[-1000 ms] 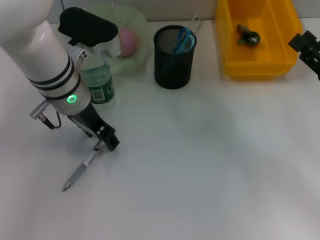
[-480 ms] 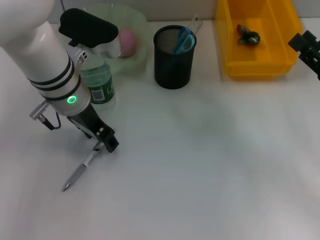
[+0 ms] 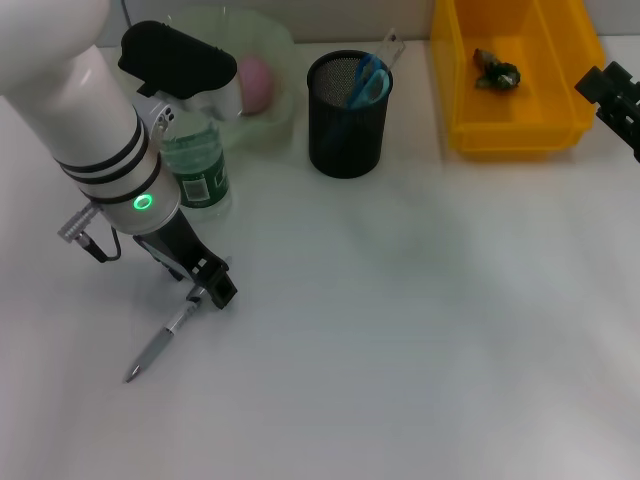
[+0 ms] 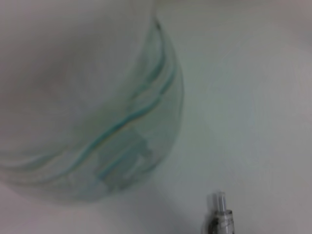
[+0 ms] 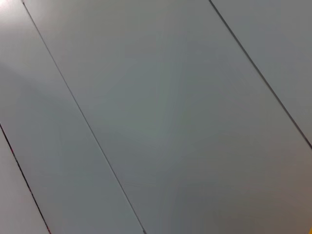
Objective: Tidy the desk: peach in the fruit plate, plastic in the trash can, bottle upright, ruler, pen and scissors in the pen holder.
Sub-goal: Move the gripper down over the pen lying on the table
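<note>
A grey pen lies on the white desk at the front left. My left gripper is down at the pen's upper end; the left wrist view shows that end of the pen beside the bottle's base. The clear bottle with a green label stands upright behind my left arm. A pink peach rests in the pale green fruit plate. The black mesh pen holder contains the blue-handled scissors and a clear ruler. Crumpled plastic lies in the yellow trash bin.
My right gripper hangs parked at the right edge, beside the yellow bin. The right wrist view shows only grey panels. The bottle stands very close to my left arm's wrist.
My left gripper has barely moved and is still at the pen's upper end. The pen and all else stay where they were.
</note>
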